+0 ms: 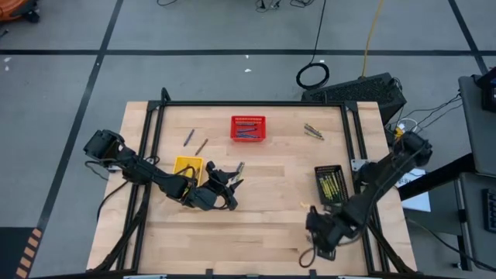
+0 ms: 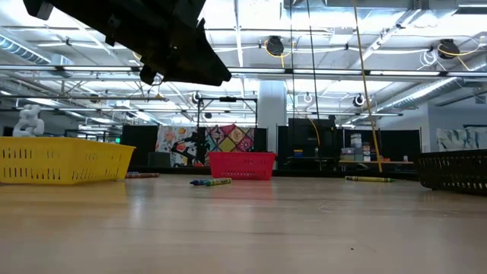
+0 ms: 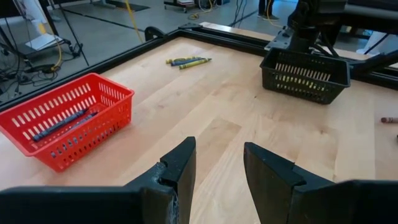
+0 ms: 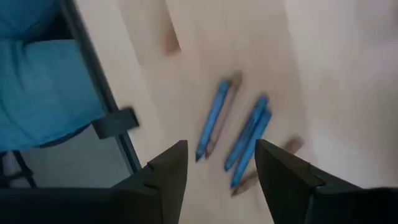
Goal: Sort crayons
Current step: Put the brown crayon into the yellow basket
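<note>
My right gripper (image 4: 221, 152) (image 1: 316, 242) stands open near the table's front edge, pointing steeply down over a small group of crayons that lie flat on the wood: blue ones (image 4: 214, 118) (image 4: 249, 140) and brown ones (image 4: 292, 146). My left gripper (image 3: 219, 152) (image 1: 232, 184) hovers open beside the yellow basket (image 1: 188, 166), with nothing between its fingers. Blue crayons (image 3: 59, 123) lie in the red basket (image 1: 248, 129). Yellow-green ones (image 3: 298, 73) fill the black basket (image 1: 329, 186). Loose crayons lie at the far left (image 1: 188, 138) (image 1: 201, 146) and far right (image 1: 313, 132).
A dark metal frame (image 1: 256, 104) runs round the tabletop; its rail (image 4: 102, 93) passes close to the crayons under my right gripper. A small group of crayons lies on the wood between the arms. Bare wood stretches across the table's middle and near left.
</note>
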